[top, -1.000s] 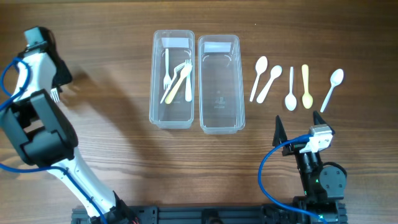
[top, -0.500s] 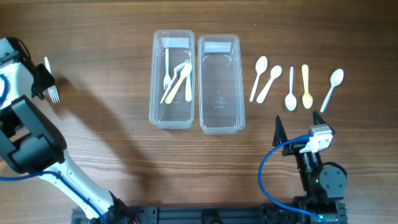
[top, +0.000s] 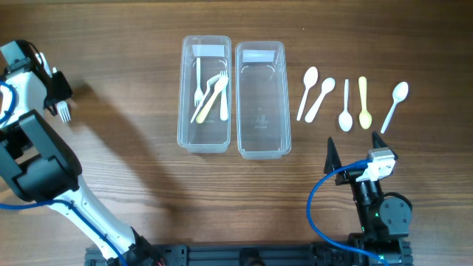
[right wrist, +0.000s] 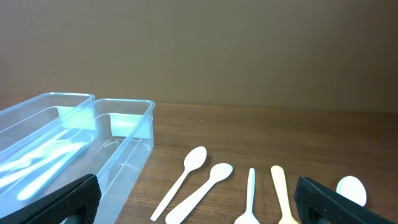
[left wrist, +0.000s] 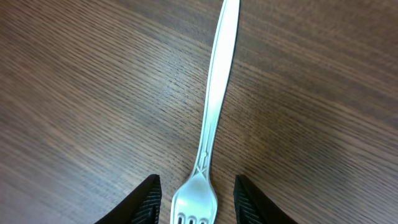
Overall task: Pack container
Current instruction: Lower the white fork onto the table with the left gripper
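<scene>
Overhead: on the wood-grain surface (top: 133,148), the left pincer (top: 58,100) sits at the far left over a fork (top: 65,114), of which only the tines show. Two clear plastic bins (top: 260,111) stand at top centre, the left one holding pale cutlery (top: 211,96). Five slim spoons (top: 345,118) lie to their right, above the right pincer (top: 355,148), which is spread wide. Left wrist: the glossy fork is cut off at the bottom edge, with black fingertips apart on either side, not touching it. Right wrist: the bins look translucent, and a fingertip shows in each lower corner.
</scene>
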Robot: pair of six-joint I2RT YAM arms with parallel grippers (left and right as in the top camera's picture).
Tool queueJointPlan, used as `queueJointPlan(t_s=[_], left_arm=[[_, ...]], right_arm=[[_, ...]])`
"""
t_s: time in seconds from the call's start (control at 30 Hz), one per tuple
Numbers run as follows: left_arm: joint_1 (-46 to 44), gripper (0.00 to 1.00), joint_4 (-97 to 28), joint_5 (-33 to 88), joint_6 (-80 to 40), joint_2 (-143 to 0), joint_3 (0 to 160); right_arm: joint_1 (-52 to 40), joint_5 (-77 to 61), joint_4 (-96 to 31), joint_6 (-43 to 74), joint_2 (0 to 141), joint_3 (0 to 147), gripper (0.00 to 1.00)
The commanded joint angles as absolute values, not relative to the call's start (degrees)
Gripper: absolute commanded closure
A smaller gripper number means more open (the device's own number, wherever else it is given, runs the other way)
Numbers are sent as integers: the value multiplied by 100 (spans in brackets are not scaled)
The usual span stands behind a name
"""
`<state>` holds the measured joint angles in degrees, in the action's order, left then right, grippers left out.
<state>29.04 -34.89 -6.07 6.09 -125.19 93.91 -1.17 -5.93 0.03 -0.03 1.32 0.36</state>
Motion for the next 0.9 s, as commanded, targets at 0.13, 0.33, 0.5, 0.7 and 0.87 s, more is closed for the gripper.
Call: queueJointPlan(t_s=[0.13, 0.33, 0.5, 0.7, 0.87], left_arm=[[2902, 62, -3446, -495, 729, -12921, 9408], [2897, 62, -3616, -495, 729, -13015, 9408], [2897, 78, -3885, -497, 729, -13006, 9411], [2897, 81, -4082, -502, 729, -12864, 9411], [2897, 78, -4069, -502, 729, -12521, 9421]], right_arm=[[-93, -532, 34, 1, 141, 30, 0], [-93, -532, 34, 3, 141, 30, 0], [-93, -532, 34, 1, 141, 30, 0], [-93, -532, 36, 1, 141, 30, 0], [-93, -532, 34, 1, 141, 30, 0]])
